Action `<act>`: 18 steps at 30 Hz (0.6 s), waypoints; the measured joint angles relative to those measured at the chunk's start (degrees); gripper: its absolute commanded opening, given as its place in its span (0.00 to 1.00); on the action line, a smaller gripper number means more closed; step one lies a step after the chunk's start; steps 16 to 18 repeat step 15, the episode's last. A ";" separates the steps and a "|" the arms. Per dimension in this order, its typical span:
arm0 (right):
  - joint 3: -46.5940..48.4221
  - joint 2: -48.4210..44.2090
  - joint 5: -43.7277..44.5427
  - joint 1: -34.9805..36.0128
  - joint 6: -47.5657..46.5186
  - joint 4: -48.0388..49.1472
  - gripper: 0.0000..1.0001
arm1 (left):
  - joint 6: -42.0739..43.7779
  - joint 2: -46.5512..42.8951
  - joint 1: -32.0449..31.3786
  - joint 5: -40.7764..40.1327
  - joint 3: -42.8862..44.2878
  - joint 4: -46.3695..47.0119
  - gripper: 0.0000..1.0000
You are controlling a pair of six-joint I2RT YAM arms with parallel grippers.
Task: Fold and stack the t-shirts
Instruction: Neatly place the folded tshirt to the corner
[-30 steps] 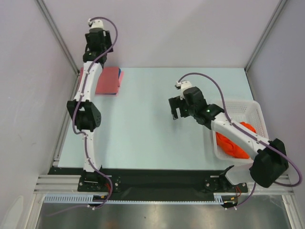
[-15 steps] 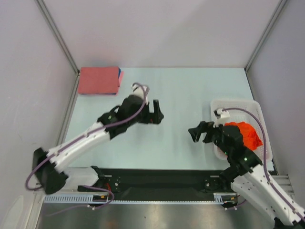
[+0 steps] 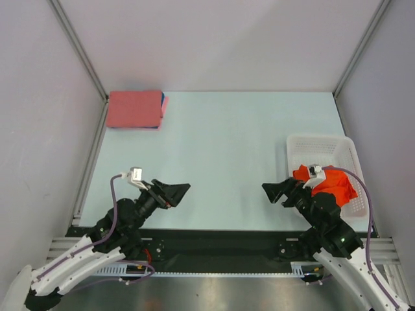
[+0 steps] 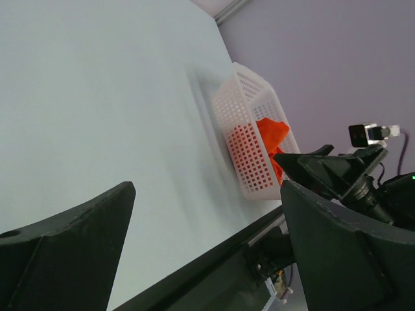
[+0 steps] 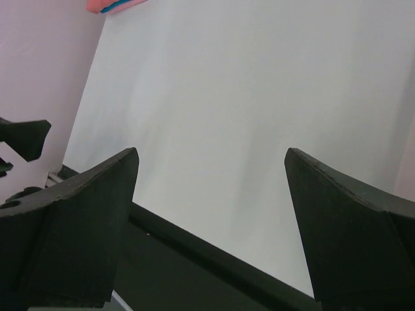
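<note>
A stack of folded t-shirts (image 3: 134,109), salmon-red on top with teal-blue and pink edges showing, lies at the far left corner of the table; its corner shows in the right wrist view (image 5: 113,5). A crumpled orange-red t-shirt (image 3: 334,182) lies in the white basket (image 3: 321,144) at the right, also in the left wrist view (image 4: 271,139). My left gripper (image 3: 176,191) is open and empty, raised near the table's front edge. My right gripper (image 3: 275,190) is open and empty, near the front edge beside the basket.
The white lattice basket (image 4: 246,146) stands at the table's right side. A black rail (image 3: 214,240) runs along the table's front edge. Grey walls enclose the table on three sides.
Both arms have pulled back toward their bases. The left arm left the folded stack and swung down to the front edge. The right arm drew back from mid-table to the front, beside the basket.
</note>
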 measured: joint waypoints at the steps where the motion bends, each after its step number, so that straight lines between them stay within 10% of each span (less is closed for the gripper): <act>1: -0.37 -0.24 0.98 0.00 1.22 -0.70 1.00 | -1.09 -1.92 0.00 -0.02 -1.86 0.15 1.00; 18: -5.05 -4.83 9.16 2.34 8.74 -2.78 1.00 | -11.32 -11.45 -0.04 3.74 -16.28 6.25 1.00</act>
